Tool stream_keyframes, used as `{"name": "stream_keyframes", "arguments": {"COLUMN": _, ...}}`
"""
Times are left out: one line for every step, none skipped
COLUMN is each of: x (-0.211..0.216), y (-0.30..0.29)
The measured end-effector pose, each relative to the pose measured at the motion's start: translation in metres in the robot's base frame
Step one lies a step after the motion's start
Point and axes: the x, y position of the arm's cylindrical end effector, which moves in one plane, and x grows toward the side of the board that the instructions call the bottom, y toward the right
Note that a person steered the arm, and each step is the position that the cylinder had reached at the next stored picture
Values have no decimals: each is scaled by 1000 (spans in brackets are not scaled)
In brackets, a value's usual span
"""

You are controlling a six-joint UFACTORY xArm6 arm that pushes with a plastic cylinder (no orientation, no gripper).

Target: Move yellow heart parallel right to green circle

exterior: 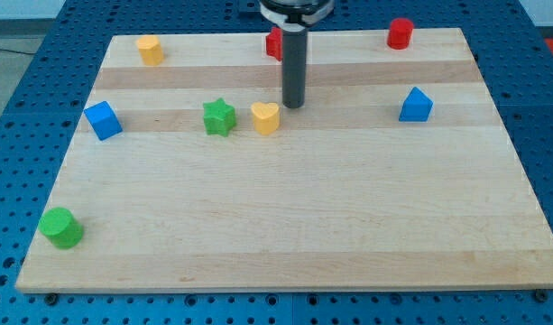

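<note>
My tip [294, 106] is just beside the yellow heart [265, 117].

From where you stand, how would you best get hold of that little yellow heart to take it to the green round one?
I cannot grip, only push. My tip is just up and right of the yellow heart. The green circle lies far toward the view's lower left, so I would probably press on the heart's upper-right side, steering below the green star beside it.

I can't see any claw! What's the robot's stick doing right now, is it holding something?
No claw: my tip holds nothing, moving just up and right of the yellow heart, not clearly touching it.
</note>
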Motion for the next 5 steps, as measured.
{"name": "stream_keyframes", "arguments": {"x": 15, "y": -30}}
{"name": "stream_keyframes", "arguments": {"x": 90, "y": -20}}
{"name": "stream_keyframes", "arguments": {"x": 155, "y": -1}}
{"name": "stream_keyframes", "arguments": {"x": 168, "y": -35}}
{"name": "stream_keyframes", "arguments": {"x": 118, "y": -27}}
